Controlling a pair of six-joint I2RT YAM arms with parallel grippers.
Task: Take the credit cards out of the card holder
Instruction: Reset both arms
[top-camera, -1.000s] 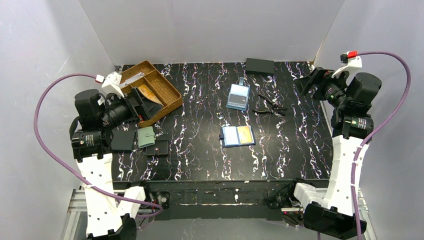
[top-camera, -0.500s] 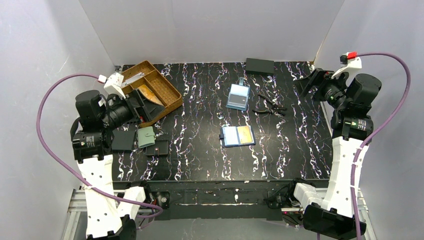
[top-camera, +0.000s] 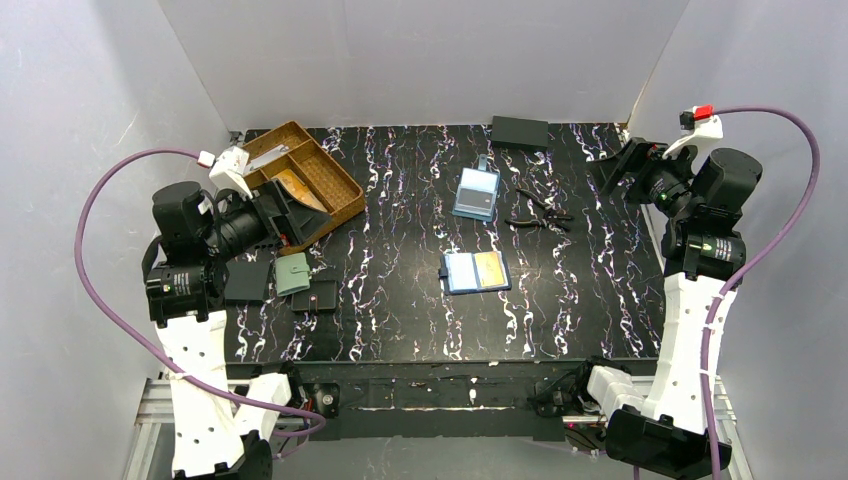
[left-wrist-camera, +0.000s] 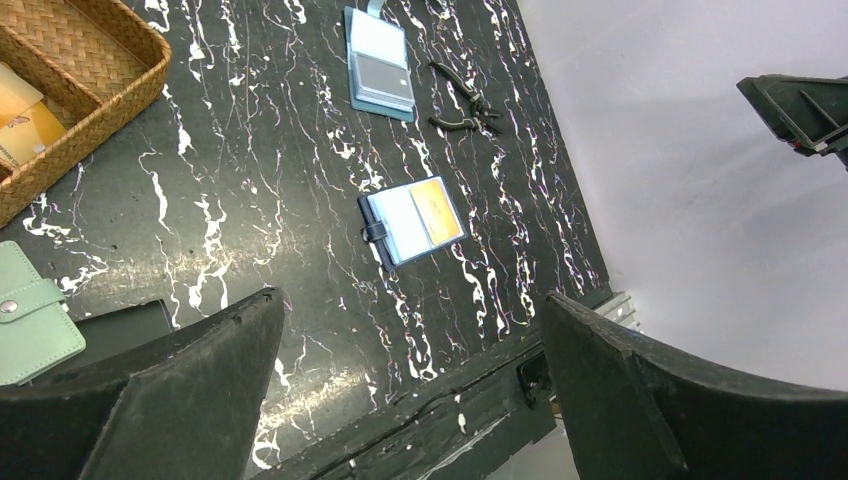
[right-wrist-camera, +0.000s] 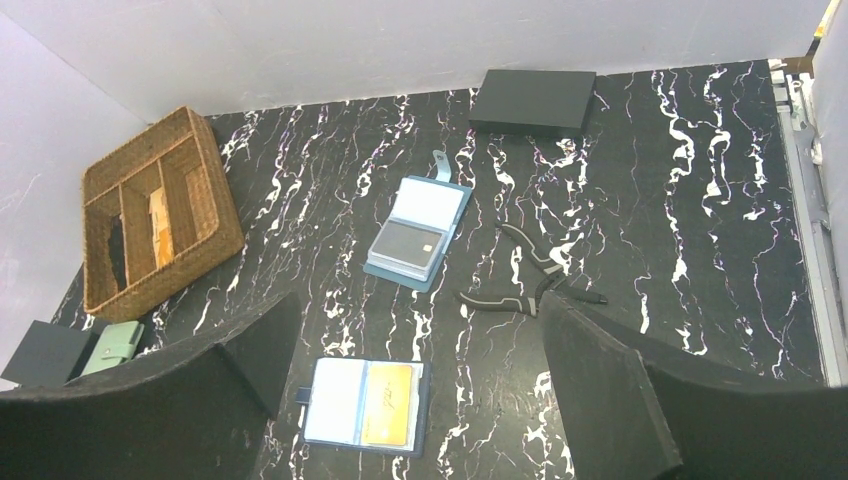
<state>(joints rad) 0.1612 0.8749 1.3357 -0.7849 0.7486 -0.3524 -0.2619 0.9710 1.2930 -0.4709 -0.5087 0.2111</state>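
The dark navy card holder (top-camera: 475, 271) lies open and flat near the table's middle, also seen in the left wrist view (left-wrist-camera: 412, 222) and the right wrist view (right-wrist-camera: 364, 403). An orange credit card (right-wrist-camera: 388, 403) sits in its right half, and a pale card (right-wrist-camera: 335, 400) in its left half. My left gripper (top-camera: 298, 213) hovers open over the left side beside the basket, far from the holder, with nothing between its fingers (left-wrist-camera: 408, 298). My right gripper (top-camera: 612, 166) hangs open at the far right, and it too holds nothing (right-wrist-camera: 418, 300).
A wicker basket (top-camera: 335, 190) at the back left holds orange cards (top-camera: 293, 186). A light blue clear case (top-camera: 476, 193), pliers (top-camera: 535, 212) and a black box (top-camera: 519, 131) lie behind the holder. A sage-green pouch (top-camera: 293, 273) and flat black rectangles (top-camera: 247, 277) lie at the left.
My left gripper has crept slightly to the right. The right arm has barely moved. Nothing on the table has moved.
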